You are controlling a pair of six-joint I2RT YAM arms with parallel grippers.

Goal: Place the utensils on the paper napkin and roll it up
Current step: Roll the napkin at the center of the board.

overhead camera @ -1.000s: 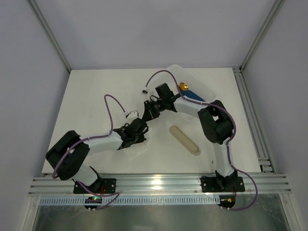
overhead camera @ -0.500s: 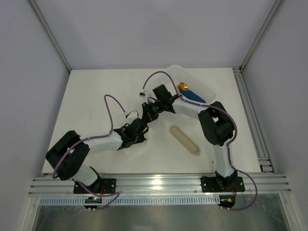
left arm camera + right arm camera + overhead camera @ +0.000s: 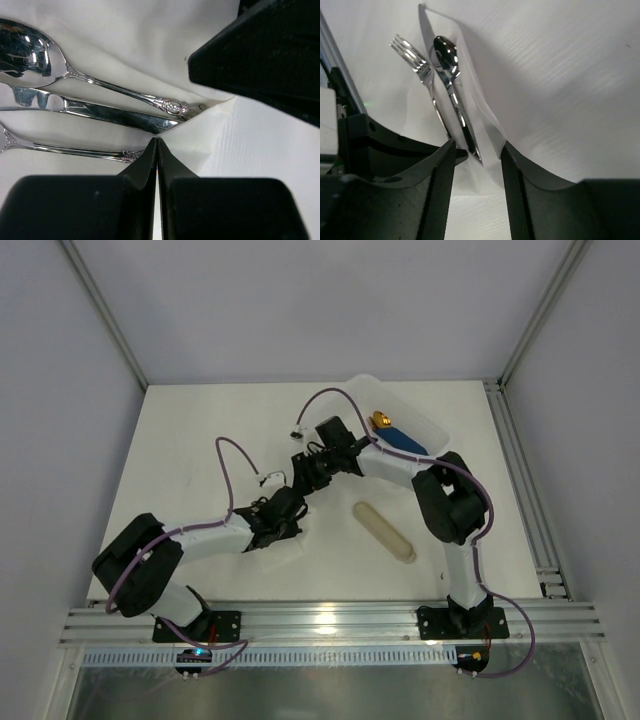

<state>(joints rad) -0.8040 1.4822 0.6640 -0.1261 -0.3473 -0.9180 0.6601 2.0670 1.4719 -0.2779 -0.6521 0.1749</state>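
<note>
- From above, the right gripper [image 3: 303,470] is still right next to the left gripper [image 3: 284,512]. Both crowd one spot in the middle of the tabletop [image 3: 190,440], where the white napkin is hard to pick out.
- Left wrist camera: its jaws are closed tight, tips at the folded edge of the napkin [image 3: 260,145]. Whether paper is pinched between them I cannot tell. The cutlery [image 3: 115,116] lies side by side on the sheet, handle ends meeting the fold.
- Right wrist camera: these jaws have just parted and hold nothing. The cutlery shows through the gap, with a raised flap of napkin against its side. I judge the first fold is laid and released, so rolling can continue.
</note>
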